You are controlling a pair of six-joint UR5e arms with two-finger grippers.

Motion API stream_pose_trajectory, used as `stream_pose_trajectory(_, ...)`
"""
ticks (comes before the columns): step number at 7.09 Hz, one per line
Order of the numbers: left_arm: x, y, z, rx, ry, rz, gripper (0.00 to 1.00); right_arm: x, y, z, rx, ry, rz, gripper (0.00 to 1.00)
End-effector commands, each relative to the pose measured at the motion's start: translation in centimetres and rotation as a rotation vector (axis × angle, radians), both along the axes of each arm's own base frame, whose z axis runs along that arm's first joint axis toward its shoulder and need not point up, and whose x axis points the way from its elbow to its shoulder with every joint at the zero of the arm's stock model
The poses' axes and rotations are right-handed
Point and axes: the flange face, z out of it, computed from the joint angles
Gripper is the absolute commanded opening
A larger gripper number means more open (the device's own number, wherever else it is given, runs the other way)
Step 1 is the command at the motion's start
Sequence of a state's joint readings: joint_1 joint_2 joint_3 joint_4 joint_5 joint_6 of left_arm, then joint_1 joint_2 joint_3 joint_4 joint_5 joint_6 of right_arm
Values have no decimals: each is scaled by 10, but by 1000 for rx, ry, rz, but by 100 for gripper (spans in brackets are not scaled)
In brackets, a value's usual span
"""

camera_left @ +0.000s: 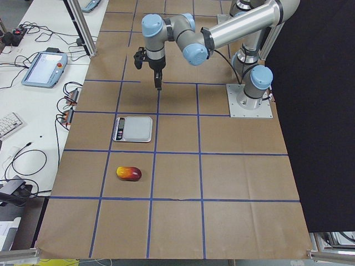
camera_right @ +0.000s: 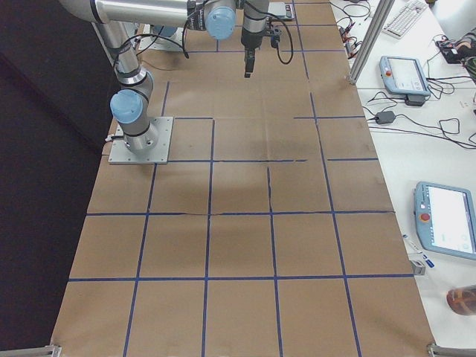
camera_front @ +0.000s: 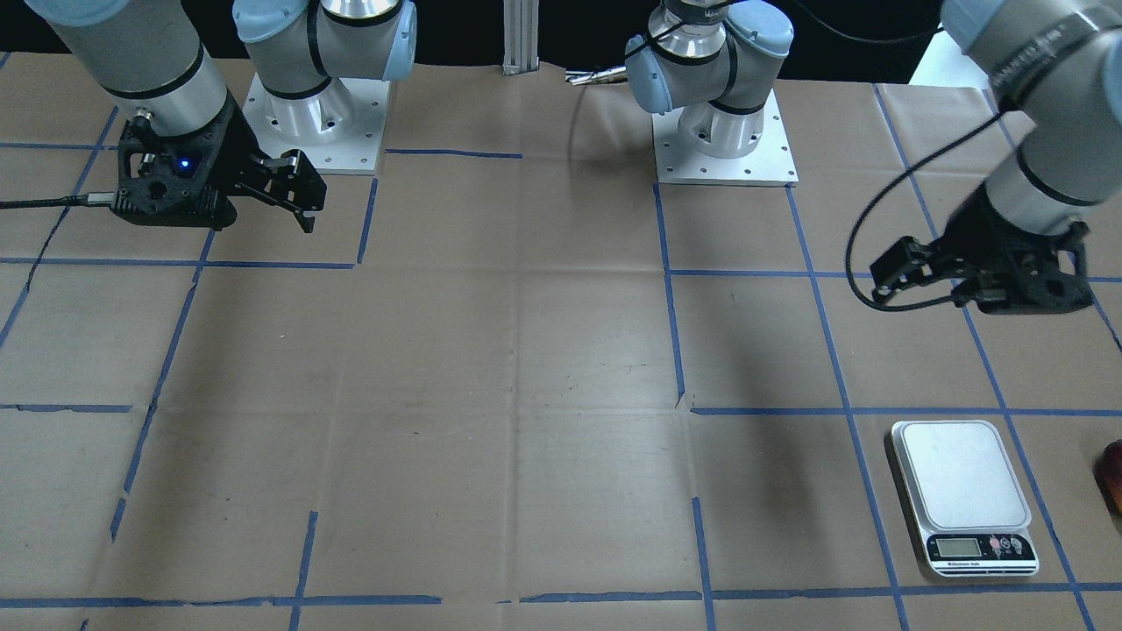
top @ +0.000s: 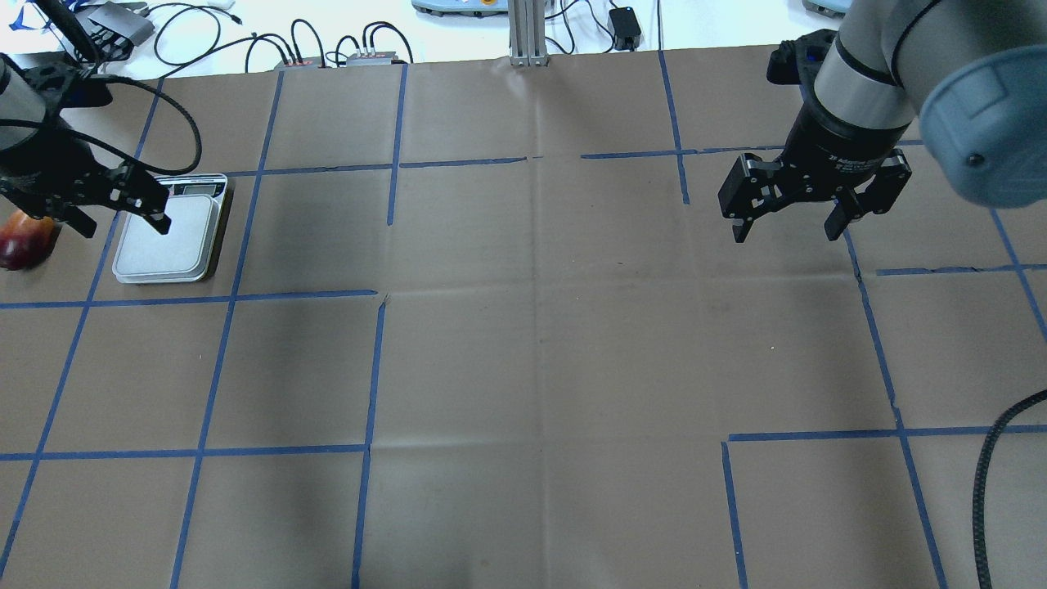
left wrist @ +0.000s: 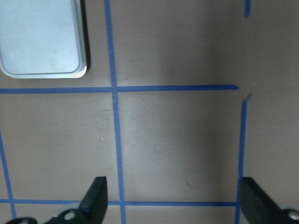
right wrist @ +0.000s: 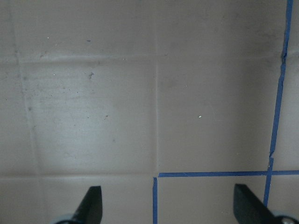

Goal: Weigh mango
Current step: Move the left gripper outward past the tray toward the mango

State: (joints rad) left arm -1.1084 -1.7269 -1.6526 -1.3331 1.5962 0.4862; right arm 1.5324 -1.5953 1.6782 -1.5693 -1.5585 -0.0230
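Observation:
The mango (camera_left: 128, 173), red shading to yellow, lies on the brown paper a little way from the scale (camera_left: 133, 128). In the overhead view it (top: 18, 245) shows at the left edge, partly behind my left gripper. The silver scale (top: 172, 237) has nothing on its platform; it also shows in the front view (camera_front: 960, 491) and the left wrist view (left wrist: 42, 37). My left gripper (top: 123, 225) is open and empty, held high near the scale and the mango. My right gripper (top: 785, 231) is open and empty, high over the far right of the table.
The table is covered in brown paper (top: 532, 343) with a grid of blue tape lines. The two arm bases (camera_front: 723, 140) stand on plates at the robot's side. Cables and devices (top: 327, 49) lie on the white surface beyond the far edge.

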Motion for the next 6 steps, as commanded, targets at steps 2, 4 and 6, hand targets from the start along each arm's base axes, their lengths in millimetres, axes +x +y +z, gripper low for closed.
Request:
stream_pose_trajectory(2, 157, -27, -69, -49, -129, -61, 100, 0, 0, 0, 0, 0, 0, 100)
stream_pose_trajectory(4, 235, -61, -88, -38, -121, -88, 100, 0, 0, 0, 0, 0, 0, 100)
stream_pose_trajectory(6, 303, -103, -124, 64, -23, -94, 100, 0, 0, 0, 0, 0, 0, 100)
